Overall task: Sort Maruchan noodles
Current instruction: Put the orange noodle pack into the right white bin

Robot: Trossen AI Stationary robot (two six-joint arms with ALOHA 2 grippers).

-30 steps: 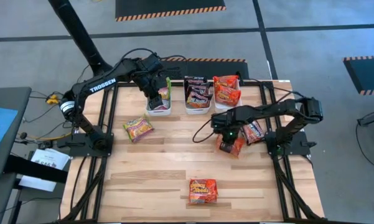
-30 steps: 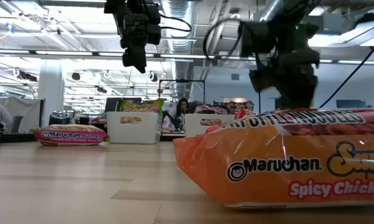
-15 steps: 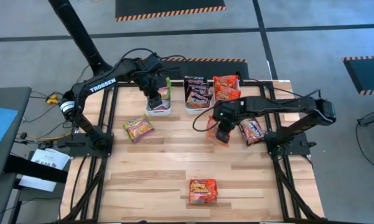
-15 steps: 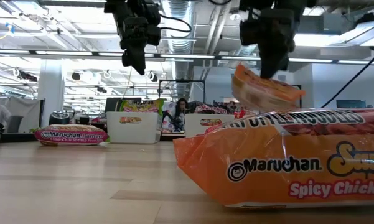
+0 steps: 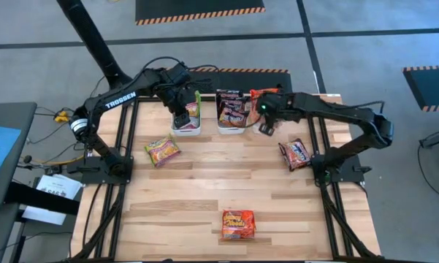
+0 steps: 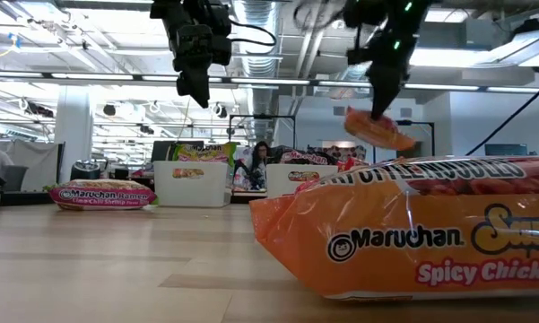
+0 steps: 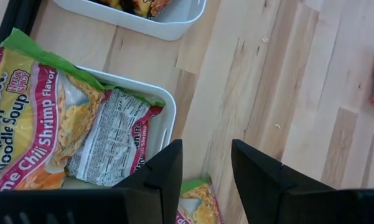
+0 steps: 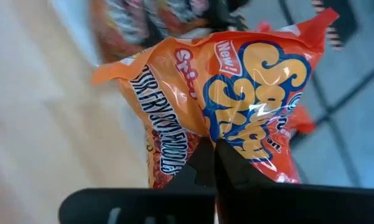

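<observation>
My right gripper [image 5: 265,124] is shut on an orange Maruchan noodle packet [image 6: 379,130], high over the right white tub [image 5: 272,93] at the table's far edge. My left gripper [image 5: 183,115] hangs open over the left tub [image 7: 150,93], with nothing between its fingers. That tub holds green-edged packets [image 7: 37,124]. A green-edged packet [image 5: 161,151], a red-black packet [image 5: 296,154] and an orange packet [image 5: 238,223] lie flat on the table. My right gripper pinches the orange packet between its two shut fingers at one edge [image 8: 205,146]. The fingers [image 6: 378,100] come slanting down from above. The packet hangs tilted below them, clear of the table and above the tubs.
The middle tub [image 5: 232,111] holds dark packets and the right tub holds orange ones. In the low view the near orange packet [image 6: 412,233] fills the foreground. Bare wood lies between the tubs and the table's near edge.
My right gripper has risen from the table's right middle with the orange packet and swung toward the far edge, tipping as it went. The packet is lifted clear of the table and now hangs over the right tub.
</observation>
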